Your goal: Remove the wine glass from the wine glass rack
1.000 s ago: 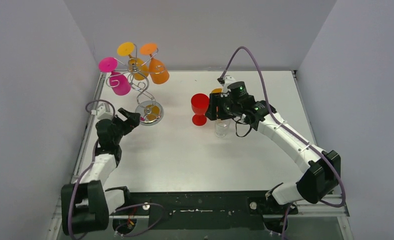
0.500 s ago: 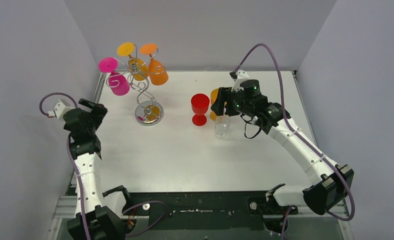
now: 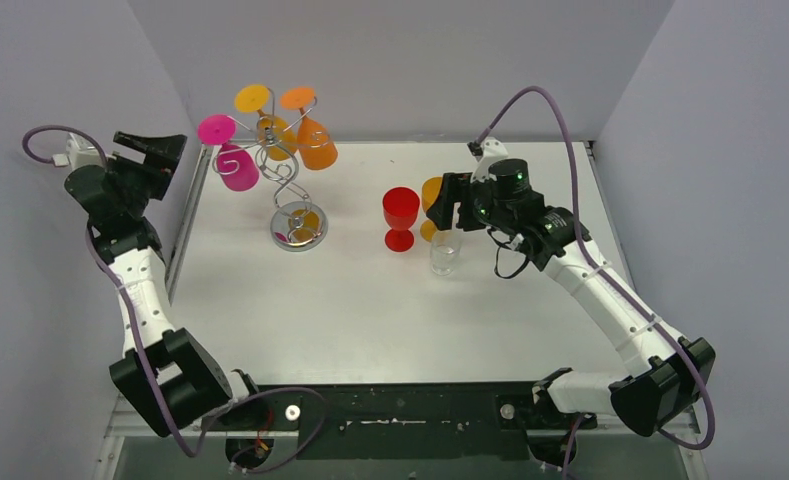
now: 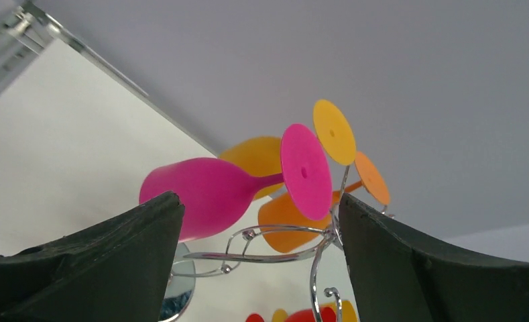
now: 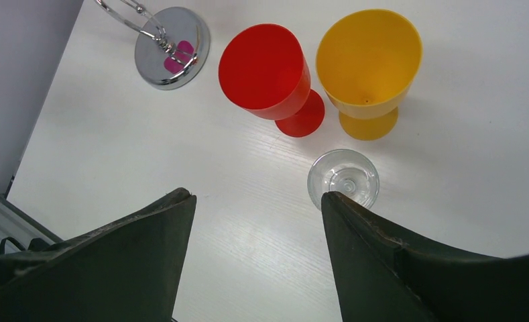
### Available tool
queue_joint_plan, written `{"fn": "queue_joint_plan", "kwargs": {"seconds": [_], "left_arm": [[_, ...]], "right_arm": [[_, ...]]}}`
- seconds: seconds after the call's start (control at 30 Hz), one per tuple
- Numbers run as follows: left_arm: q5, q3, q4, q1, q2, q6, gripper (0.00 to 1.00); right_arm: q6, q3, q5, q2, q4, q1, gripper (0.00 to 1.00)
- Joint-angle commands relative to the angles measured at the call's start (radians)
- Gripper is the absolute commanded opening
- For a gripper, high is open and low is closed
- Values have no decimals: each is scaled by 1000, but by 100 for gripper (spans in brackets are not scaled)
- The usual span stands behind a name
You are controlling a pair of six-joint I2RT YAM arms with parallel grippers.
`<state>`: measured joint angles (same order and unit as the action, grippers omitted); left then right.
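Note:
The silver wine glass rack [image 3: 286, 186] stands at the back left on its round base [image 3: 299, 226]. A pink wine glass [image 3: 234, 163], a yellow one [image 3: 273, 131] and an orange one [image 3: 316, 143] hang from it upside down. My left gripper [image 3: 170, 158] is open, raised by the left wall, just left of the pink glass. In the left wrist view the pink glass [image 4: 204, 196] and the rack's arms [image 4: 275, 235] lie ahead between the open fingers of the left gripper [image 4: 258, 200]. My right gripper [image 5: 258, 196] is open above the glasses on the table.
A red glass [image 3: 400, 214], a yellow glass [image 3: 431, 193] and a small clear glass [image 3: 445, 253] stand upright mid-table, under my right gripper [image 3: 447, 205]. The right wrist view shows the red glass [image 5: 265, 67], the yellow glass [image 5: 369, 60] and the clear glass [image 5: 343, 178]. Grey walls close in on three sides.
My left arm has swung up and back from beside the rack's base to the left wall, level with the pink glass. My right gripper has opened wider and drawn back slightly.

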<state>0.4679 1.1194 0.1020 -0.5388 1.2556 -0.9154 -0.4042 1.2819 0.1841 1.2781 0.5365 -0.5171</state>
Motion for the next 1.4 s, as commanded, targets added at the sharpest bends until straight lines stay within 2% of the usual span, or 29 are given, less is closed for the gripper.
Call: {"fn": "queue_joint_plan", "kwargs": {"seconds": [0.0,0.13,0.3,0.43,0.7,0.87,0.9,1.0,1.17,1.23,1.37], "left_arm": [[238,68,178,4,88,-85,83],[290,124,139,11,147,-36,83],[292,148,105,18,175,4,83],[290,185,55,29,205,35,83],[296,200,176,74,254,-65,75],[288,206,195,88,286,-84,59],[288,207,195,88,291,-85,50],[292,202,194,87,299,-89,38],[275,176,193,87,270,-94,27],[267,164,196,87,254,-99,17],[270,145,228,86,243,-144,5]], "right_arm": [[3,12,-4,-49,-17,6,72],[-11,18,28,-44,-31,8,76],[-31,8,35,-56,-47,8,85],[-39,-6,39,-68,-56,10,87],[-54,-17,62,-68,-64,11,88],[-55,-19,68,-62,-60,10,88],[-55,-19,68,-62,-60,10,88],[-54,-18,70,-62,-59,10,88],[-56,-19,70,-60,-58,9,88],[-57,-19,71,-60,-58,9,88],[-57,-25,69,-62,-58,10,88]]}}
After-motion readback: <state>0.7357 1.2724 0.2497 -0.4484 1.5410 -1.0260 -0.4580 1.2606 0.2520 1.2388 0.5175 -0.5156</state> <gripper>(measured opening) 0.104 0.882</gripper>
